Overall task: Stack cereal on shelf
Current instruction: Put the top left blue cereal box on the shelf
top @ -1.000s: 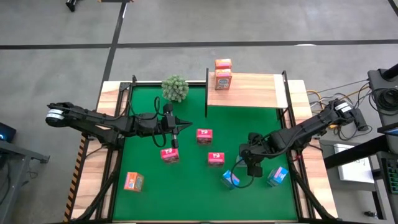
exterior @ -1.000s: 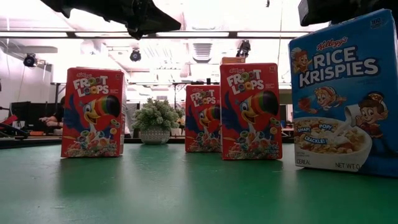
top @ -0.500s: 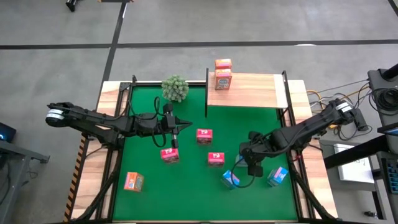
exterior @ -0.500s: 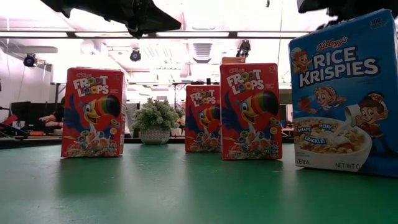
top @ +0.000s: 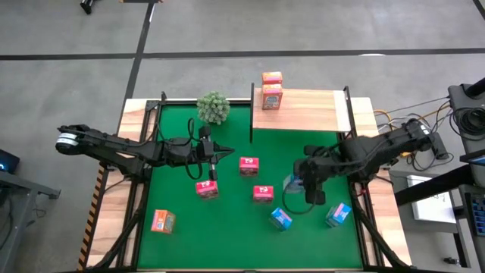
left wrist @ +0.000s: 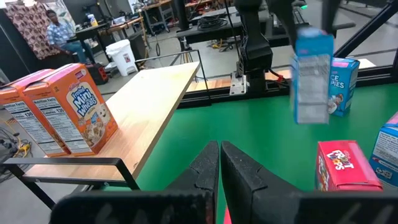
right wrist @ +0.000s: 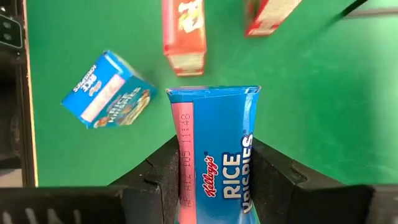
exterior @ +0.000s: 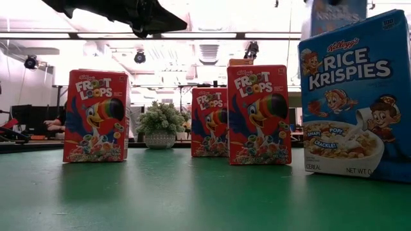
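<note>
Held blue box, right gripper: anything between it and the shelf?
Nothing. In the high view, only bare green mat separates the blue box, lifted in the right gripper, from the shelf. The red boxes sit off to the side.

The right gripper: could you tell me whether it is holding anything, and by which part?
Yes. The right gripper holds a blue cereal box clear of the green mat, its fingers pressed on the box's two opposite broad sides.

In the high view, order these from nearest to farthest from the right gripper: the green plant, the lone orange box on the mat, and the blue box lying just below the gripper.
From the right gripper:
1. Blue box, just below it on the mat.
2. Green plant, at the mat's far edge, left of the shelf.
3. Orange box, near left corner.
</note>
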